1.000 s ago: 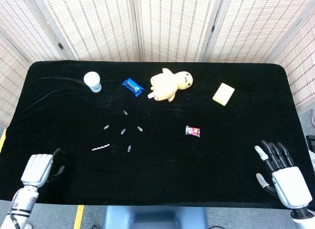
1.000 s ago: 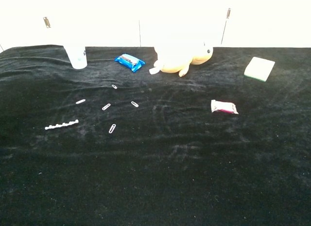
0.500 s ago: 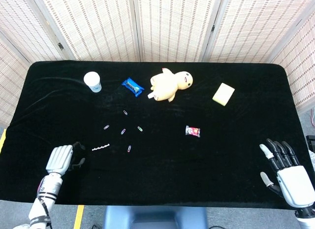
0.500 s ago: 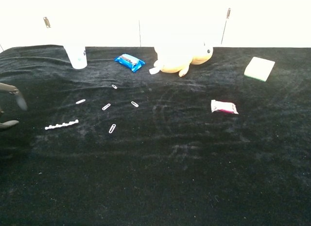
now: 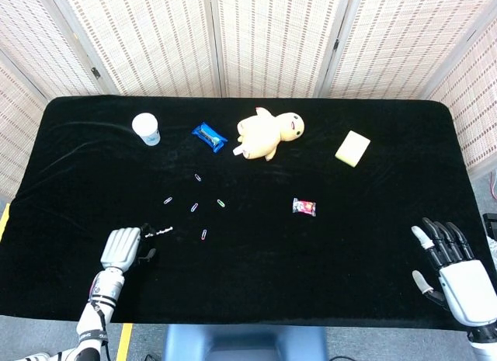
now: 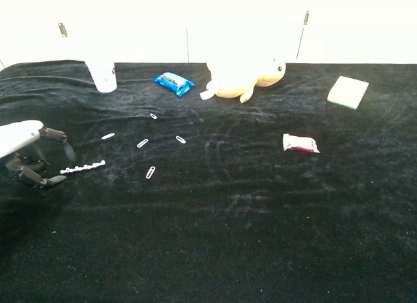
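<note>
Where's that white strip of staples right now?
The staple strip lies on the table's left side, just ahead of the left hand, with loose paper clips close on its right.

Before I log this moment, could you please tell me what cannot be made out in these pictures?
- Right hand: head view only, wrist cut by the bottom edge; outside the chest view.
- Left hand: chest view cuts it at the left edge; whether its fingers touch the white strip is unclear, too small.
- White cup: top lost in glare in the chest view.
- Blue packet and small red packet: print too small to read.
</note>
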You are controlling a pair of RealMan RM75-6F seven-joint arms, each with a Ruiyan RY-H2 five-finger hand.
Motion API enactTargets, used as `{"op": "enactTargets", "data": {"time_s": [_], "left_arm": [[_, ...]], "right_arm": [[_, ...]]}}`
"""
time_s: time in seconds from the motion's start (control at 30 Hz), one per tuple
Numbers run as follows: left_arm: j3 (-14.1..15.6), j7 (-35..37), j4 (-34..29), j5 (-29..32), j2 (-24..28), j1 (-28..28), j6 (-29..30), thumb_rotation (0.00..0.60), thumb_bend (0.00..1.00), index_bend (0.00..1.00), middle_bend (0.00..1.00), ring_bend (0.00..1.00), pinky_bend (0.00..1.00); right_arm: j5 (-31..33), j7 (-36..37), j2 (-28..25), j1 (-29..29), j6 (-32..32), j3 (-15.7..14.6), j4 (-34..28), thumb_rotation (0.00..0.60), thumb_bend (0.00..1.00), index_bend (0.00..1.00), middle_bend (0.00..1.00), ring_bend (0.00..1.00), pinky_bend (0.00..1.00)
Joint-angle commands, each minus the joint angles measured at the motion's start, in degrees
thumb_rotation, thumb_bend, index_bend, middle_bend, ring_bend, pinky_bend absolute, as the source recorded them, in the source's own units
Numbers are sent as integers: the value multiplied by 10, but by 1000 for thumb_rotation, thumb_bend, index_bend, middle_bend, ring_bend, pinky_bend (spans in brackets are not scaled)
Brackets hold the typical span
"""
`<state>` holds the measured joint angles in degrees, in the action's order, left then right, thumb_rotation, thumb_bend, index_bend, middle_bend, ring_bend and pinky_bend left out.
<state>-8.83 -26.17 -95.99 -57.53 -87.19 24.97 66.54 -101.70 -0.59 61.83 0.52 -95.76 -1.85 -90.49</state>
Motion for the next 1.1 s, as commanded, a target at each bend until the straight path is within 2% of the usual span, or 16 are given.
{"op": "enactTargets", "data": {"time_s": [0.03,0.4,0.57,1.1], "left_arm": [[-2,-3,13,2,-9,6,0,600,389,417,1000,1000,1000],[-10,-3,68,13,-30,26,-12,600,389,442,1000,1000,1000],[-11,1,102,28,-44,39,-37,600,389,445,1000,1000,1000],[-11,16,132,41,-49,53,-57,600,389,476,1000,1000,1000]], "right_arm": [[1,0,0,0,1,0,0,600,365,0,0,0,0],[10,-1,0,2,10,4,-2,600,364,0,0,0,0],[20,6,-2,3,14,9,-1,600,365,0,0,0,0],[32,0,-1,6,27,12,-4,600,364,0,0,0,0]]}}
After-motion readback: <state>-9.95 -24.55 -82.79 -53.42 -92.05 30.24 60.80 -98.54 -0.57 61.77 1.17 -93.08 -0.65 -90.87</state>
